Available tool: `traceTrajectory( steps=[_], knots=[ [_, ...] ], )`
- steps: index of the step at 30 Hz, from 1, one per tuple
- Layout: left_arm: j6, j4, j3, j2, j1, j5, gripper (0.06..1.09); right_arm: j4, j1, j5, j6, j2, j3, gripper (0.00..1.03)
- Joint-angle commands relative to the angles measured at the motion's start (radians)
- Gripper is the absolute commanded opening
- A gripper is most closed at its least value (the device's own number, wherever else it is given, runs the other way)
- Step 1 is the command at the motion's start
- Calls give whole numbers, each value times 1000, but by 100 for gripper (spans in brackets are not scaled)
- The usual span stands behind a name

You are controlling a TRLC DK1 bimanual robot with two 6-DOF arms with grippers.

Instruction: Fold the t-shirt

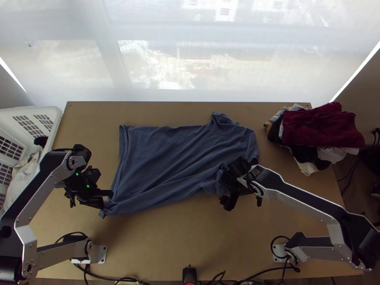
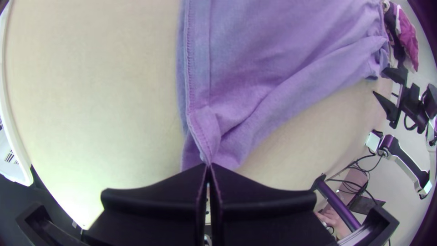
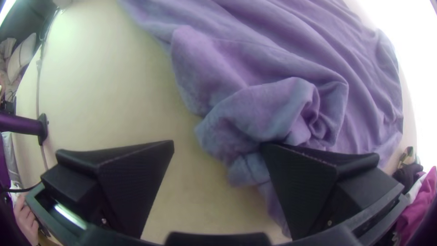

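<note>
Tabletop [image 1: 190, 242] bears the t-shirt [image 1: 161, 152] (left wrist view: stitched hem [image 2: 196, 59]).

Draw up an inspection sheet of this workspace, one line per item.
Surface: light wooden table, bare along its near side.
Job's things: blue t-shirt, largely spread, creased, bunched near the right gripper.
Clutter: clothes pile at the far right, dark red piece on top; white basket at the left.
Left gripper: shut on a hem corner.
Right gripper: open, one finger against the bunched cloth.
Cables: black cables along the near edge.
Surroundings: bright, sheer-covered window beyond the far edge.
</note>
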Motion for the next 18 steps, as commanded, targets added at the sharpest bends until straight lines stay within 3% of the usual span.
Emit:
traceTrajectory(
  steps=[1, 4, 11, 18],
  knots=[
    [0, 9, 7, 14, -6, 9, 9, 61, -18, 14, 21, 84, 8, 75],
    [0, 9, 15, 14, -7, 9, 9, 63, -18, 14, 33, 90, 27, 50],
    [0, 8, 16, 13, -6, 9, 9, 49, -65, 14, 32, 9, 39, 3],
    [1, -3, 24, 2, -6, 9, 9, -82, -98, 14, 7, -122, 44, 3]
  ],
)
